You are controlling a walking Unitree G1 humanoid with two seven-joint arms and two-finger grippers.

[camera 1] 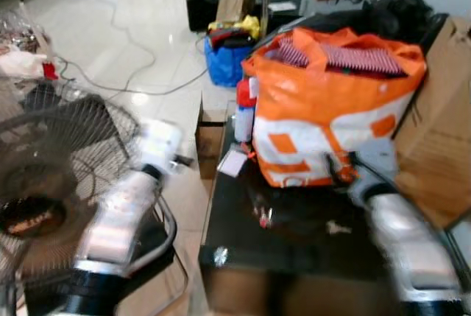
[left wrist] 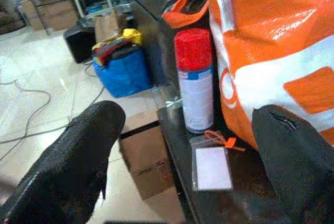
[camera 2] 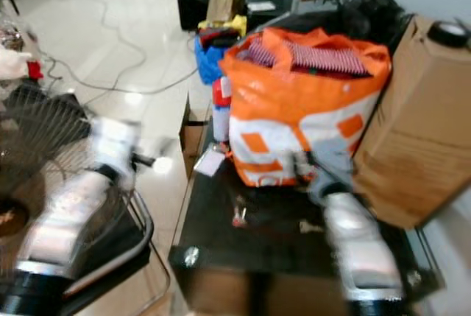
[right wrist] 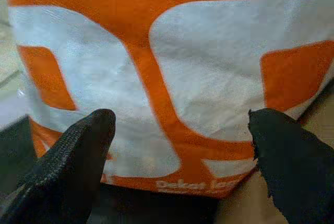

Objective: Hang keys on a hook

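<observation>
Both end effectors, left (left wrist: 188,145) and right (right wrist: 180,145), gape wide and empty before the orange bag (camera 1: 331,102), while what look like keys (camera 1: 263,215) lie on the dark tabletop (camera 1: 294,246) just in front of the bag, so reaching slowly should avoid snagging it.

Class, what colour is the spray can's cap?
Red; the spray can shows best in the left wrist view.
</observation>
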